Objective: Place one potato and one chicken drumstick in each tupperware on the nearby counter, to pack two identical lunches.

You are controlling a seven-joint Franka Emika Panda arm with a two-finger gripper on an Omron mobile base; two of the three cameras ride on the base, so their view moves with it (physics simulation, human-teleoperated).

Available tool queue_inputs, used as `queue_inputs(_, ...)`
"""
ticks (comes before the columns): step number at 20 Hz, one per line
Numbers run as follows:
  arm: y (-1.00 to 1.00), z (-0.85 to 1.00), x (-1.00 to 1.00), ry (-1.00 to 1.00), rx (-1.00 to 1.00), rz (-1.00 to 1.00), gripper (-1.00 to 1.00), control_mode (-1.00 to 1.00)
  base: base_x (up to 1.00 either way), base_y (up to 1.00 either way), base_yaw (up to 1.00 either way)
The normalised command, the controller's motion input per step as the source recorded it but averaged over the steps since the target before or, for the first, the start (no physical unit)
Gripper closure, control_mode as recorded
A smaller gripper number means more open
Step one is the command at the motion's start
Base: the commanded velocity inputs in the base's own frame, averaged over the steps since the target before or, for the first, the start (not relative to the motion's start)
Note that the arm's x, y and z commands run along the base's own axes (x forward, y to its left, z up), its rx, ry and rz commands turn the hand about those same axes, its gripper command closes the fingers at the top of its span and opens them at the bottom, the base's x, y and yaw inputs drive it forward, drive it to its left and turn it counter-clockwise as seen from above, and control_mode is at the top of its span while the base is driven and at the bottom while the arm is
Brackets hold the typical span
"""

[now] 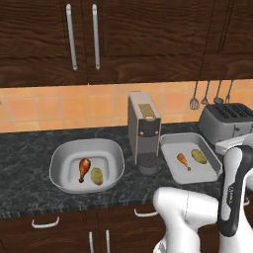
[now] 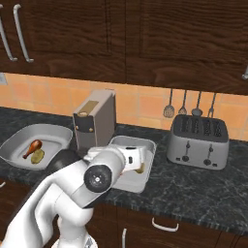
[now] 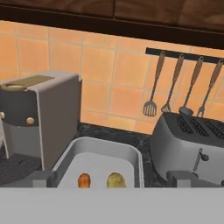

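The wide rounded tupperware (image 1: 60,163) sits on the black counter (image 1: 24,148) at the left, with a chicken drumstick (image 1: 84,168) and a potato (image 1: 97,176) lying in it. Right of the coffee machine, the rectangular tupperware (image 1: 190,171) also has a drumstick (image 1: 183,161) and a potato (image 1: 199,156) inside. In the hand view my gripper (image 3: 112,179) is open, its fingertips (image 3: 42,178) wide apart with nothing between them, looking over that tray (image 3: 105,142) with its drumstick (image 3: 84,180) and potato (image 3: 115,179). From the right base view my hand (image 2: 130,157) hovers at the tray's (image 2: 145,143) near side.
A grey coffee machine (image 1: 144,127) stands between the two containers. A silver toaster (image 1: 226,121) sits at the right against the orange tiled wall, and several utensils (image 3: 175,83) hang above it. Dark wood cabinets run overhead and below the counter.
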Motion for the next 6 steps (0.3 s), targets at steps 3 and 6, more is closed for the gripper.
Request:
queue_inputs(3, 0.0, 0.0, 0.0, 0.0, 0.0, 0.0, -1.0, -1.0, 0.0, 0.0, 0.0)
queue_inputs(6, 0.0, 0.0, 0.0, 0.0, 0.0, 0.0, -1.0, -1.0, 0.0, 0.0, 0.0)
